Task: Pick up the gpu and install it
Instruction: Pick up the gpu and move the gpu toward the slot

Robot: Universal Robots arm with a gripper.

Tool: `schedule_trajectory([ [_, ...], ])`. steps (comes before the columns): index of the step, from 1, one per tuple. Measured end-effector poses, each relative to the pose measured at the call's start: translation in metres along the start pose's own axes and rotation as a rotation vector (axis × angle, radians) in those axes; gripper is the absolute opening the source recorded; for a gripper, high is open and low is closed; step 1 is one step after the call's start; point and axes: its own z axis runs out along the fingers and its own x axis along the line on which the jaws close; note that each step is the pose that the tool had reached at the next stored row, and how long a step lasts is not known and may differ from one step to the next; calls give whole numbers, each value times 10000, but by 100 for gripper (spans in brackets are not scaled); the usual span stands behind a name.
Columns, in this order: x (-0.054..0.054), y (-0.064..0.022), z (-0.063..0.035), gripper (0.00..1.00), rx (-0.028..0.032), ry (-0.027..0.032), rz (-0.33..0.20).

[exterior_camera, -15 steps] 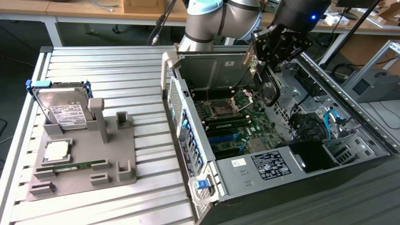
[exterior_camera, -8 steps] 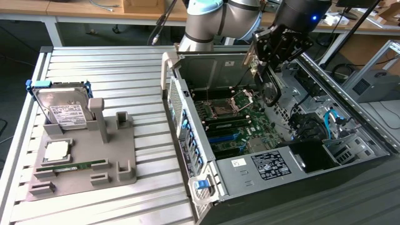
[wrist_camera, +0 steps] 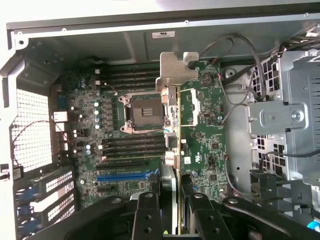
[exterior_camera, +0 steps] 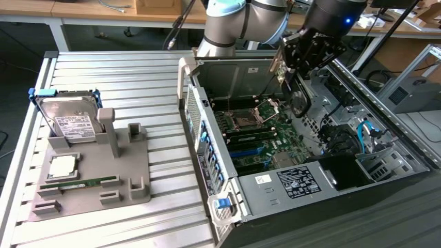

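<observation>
My gripper (exterior_camera: 293, 75) hangs over the open computer case (exterior_camera: 310, 186), shut on the gpu (exterior_camera: 298, 98). The card is dark and hangs on edge below the fingers, above the motherboard (exterior_camera: 255, 134). In the wrist view the gpu (wrist_camera: 175, 145) runs edge-on away from my gripper (wrist_camera: 172, 202), green board to one side, with its silver bracket (wrist_camera: 175, 70) at the far end. The black fingers (wrist_camera: 147, 215) clamp both faces of the card. A blue expansion slot (wrist_camera: 125, 176) lies on the motherboard (wrist_camera: 210, 130) beside the card, apart from it.
A grey fixture tray (exterior_camera: 96, 181) stands at the exterior view's left on the slatted table, holding a hard drive (exterior_camera: 69, 121), a CPU (exterior_camera: 62, 165) and a RAM stick (exterior_camera: 79, 182). Case walls, a drive cage (wrist_camera: 295, 120) and cables (exterior_camera: 368, 132) surround the motherboard.
</observation>
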Motion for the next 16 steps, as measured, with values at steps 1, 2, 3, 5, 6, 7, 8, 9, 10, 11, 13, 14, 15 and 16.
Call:
schedule_trajectory([
  [1, -4, 0, 2, 27, 0, 0, 0],
  [2, -9, 0, 4, 27, 0, 0, 0],
  [3, -13, 1, 6, 27, 0, 0, 0],
  [5, -22, 1, 9, 27, 1, 0, 0],
  [6, -26, 1, 11, 27, 1, 0, 0],
  [7, -31, 1, 13, 27, 0, 0, 0],
  [8, -35, 1, 15, 27, 0, 0, -1],
  [9, -38, 2, 17, 27, 0, 0, -1],
  [10, -42, 2, 18, 27, 1, 0, 0],
  [11, -47, 2, 20, 27, 0, 0, 0],
  [13, -55, 2, 24, 27, 0, 0, 0],
  [14, -59, 3, 26, 27, 0, 0, 0],
  [15, -65, 3, 28, 27, 0, 0, -1],
  [16, -70, 3, 30, 27, 0, 0, -1],
])
